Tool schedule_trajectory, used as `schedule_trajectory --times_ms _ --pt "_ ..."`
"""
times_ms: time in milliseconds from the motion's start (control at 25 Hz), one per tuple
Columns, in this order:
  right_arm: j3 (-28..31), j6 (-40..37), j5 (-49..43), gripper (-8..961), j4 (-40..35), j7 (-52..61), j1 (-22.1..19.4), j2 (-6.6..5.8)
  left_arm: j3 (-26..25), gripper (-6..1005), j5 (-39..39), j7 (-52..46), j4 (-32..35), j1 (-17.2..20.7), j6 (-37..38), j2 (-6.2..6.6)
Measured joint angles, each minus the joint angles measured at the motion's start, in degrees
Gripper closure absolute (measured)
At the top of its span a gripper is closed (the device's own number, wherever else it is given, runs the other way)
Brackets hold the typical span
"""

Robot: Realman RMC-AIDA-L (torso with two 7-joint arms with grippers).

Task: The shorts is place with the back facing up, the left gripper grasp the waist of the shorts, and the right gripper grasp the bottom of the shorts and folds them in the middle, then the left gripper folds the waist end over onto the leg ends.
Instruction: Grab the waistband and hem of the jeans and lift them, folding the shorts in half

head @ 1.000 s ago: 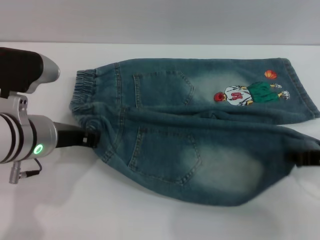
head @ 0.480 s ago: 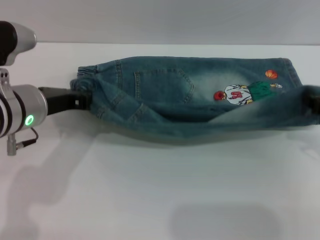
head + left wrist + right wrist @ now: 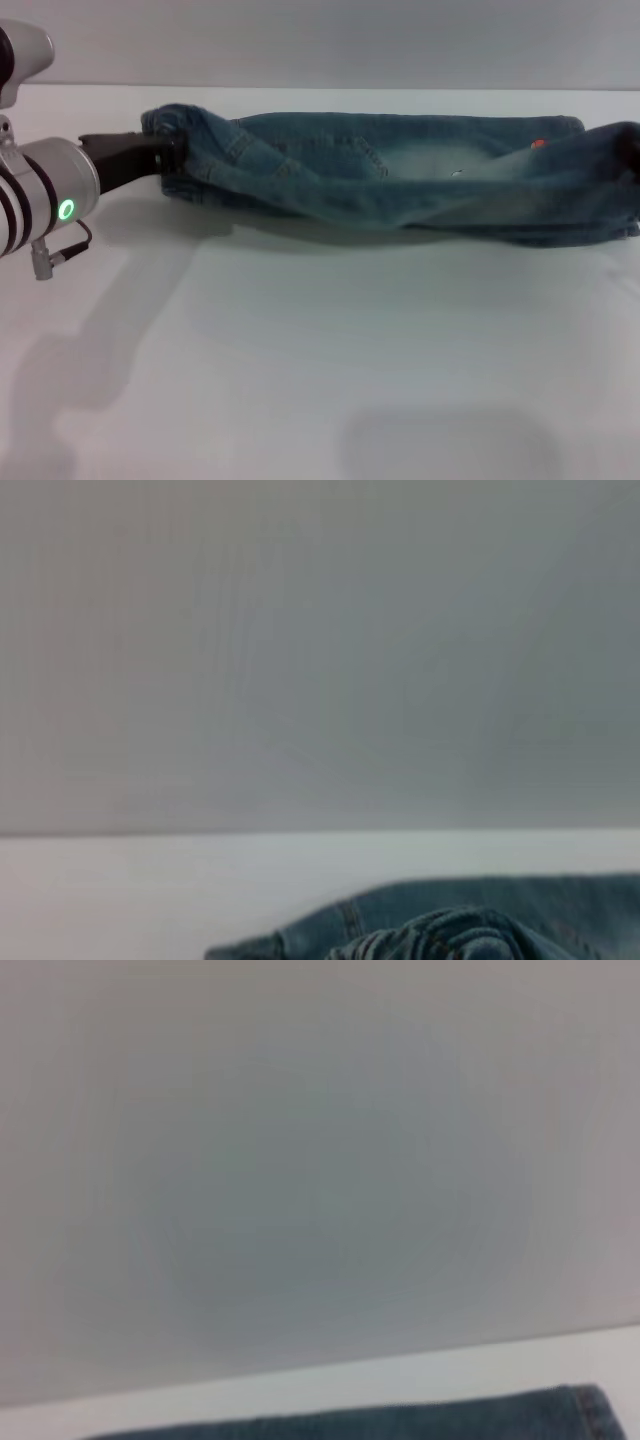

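Nearest you, the white table [image 3: 320, 380] lies bare across the foreground. Beyond it, your left gripper [image 3: 165, 155] sits at the left side, clamped on the waist end of the shorts [image 3: 400, 180]. The shorts stretch across the far part of the table, the near half lifted and draped over the far half. At the right edge, your right gripper [image 3: 632, 150] is almost out of view at the leg end; you cannot tell its grip. Behind stands a grey wall [image 3: 320, 40].

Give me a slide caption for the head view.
Left gripper holds the denim shorts at the waist, near leg lifted over the far leg.
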Motion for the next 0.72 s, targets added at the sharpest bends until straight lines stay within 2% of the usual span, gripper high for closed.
schedule_trajectory --times_ms 200,240,360,480,720 --pt "0.0 -5.7 7.5 908 3.7 -7.5 0.2 -0.01 0.3 811 -0.2 -0.1 2.2 -0.2 5.9 0.00" --pt "-0.3 -8.7 9.3 907 5.1 -9.4 0.4 -0.02 0.4 812 -0.7 -0.1 3.7 -1.0 7.7 0.00" --pt "-0.6 -11.5 12.0 907 6.5 -12.4 0.7 -0.01 0.4 813 -1.4 -0.1 5.1 -1.8 8.7 0.00" --pt "-0.6 -15.8 19.7 907 9.4 -19.1 1.7 -0.03 0.4 807 -3.0 0.2 8.4 -3.7 10.5 0.00" --pt "-1.2 -21.1 22.6 907 11.1 -23.6 2.8 -0.04 0.4 796 -3.6 0.4 11.0 -5.8 12.0 0.00"
